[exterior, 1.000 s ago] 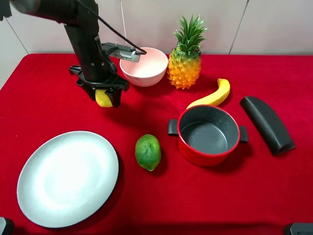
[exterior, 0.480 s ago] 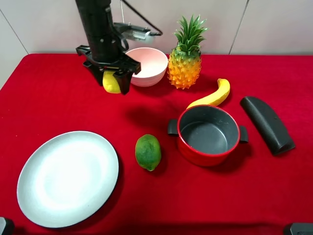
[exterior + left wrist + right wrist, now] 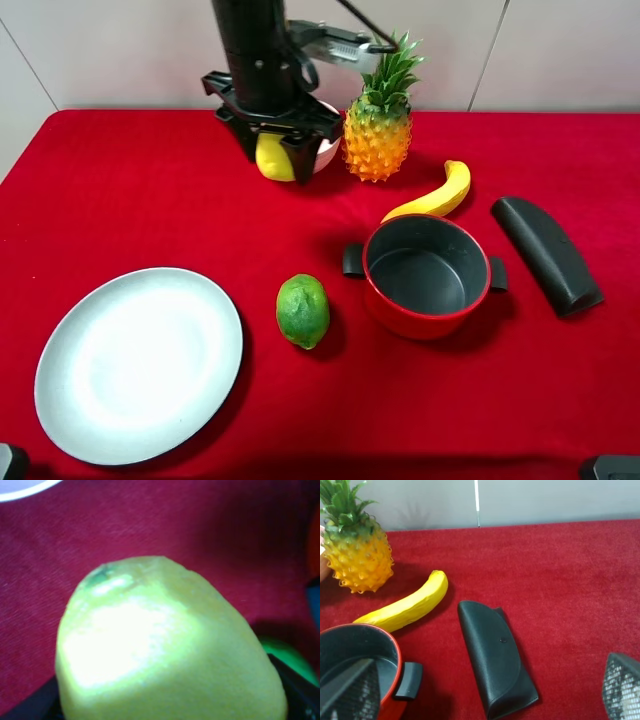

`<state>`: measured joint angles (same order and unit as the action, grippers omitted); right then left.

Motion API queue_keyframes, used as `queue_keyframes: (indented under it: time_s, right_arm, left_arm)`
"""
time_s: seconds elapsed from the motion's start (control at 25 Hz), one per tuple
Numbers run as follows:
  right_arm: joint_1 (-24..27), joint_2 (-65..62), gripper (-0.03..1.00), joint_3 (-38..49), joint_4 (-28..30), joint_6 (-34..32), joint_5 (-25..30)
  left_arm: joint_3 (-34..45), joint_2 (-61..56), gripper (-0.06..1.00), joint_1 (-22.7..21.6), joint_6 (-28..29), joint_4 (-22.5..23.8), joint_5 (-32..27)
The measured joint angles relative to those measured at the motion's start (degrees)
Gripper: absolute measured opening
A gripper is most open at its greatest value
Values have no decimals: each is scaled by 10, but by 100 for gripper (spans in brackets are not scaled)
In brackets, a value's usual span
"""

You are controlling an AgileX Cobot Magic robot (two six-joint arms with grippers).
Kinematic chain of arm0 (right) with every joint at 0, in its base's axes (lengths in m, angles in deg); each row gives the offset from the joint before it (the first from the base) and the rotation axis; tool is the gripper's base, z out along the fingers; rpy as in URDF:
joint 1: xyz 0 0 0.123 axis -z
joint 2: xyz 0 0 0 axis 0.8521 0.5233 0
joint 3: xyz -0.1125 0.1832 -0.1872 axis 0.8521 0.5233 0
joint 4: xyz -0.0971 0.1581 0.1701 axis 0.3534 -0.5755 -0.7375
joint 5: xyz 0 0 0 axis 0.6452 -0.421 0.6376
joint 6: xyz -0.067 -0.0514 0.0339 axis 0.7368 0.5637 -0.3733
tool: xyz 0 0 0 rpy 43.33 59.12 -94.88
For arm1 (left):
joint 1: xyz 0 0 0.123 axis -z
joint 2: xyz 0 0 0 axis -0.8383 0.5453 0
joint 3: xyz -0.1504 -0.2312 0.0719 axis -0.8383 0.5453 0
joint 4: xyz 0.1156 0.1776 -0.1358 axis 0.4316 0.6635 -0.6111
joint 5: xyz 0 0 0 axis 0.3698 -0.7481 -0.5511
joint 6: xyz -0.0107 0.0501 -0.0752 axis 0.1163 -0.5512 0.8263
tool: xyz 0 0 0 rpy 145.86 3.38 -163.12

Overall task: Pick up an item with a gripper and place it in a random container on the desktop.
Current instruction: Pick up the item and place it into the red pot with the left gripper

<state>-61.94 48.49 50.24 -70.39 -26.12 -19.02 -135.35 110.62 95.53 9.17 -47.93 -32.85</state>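
Lemon is shifted rightward, now before the pink bowl: bright yellow, smooth, oval; long axis roughly upright; pinched by the left claw.

Surface findings: the table is covered in red cloth, matt, with a short nap and a fine weave visible close up. The lemon has smooth skin with a bright sheen. The pot has a glossy red outer wall, a matt dark grey interior and matt black handles. The plate is smooth with a soft sheen. The green fruit is finely pitted and dull. The pineapple has a rough, knobbly rind. The banana is smooth and matt. The black case is matt and leather-like. The pads of the right hand are grey and cross-hatched
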Motion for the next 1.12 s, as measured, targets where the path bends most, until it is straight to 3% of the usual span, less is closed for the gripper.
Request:
queue_keyframes:
  time_s: [0.76, 1.12]
  right_arm:
    - [0, 0, 69, 0, -4, 0, 0]
    - [0, 0, 69, 0, -4, 0, 0]
  left_arm:
    - [-15, 18, 64, 146, 2, 0, 89]
    - [-37, 60, 64, 190, 2, 11, 112]
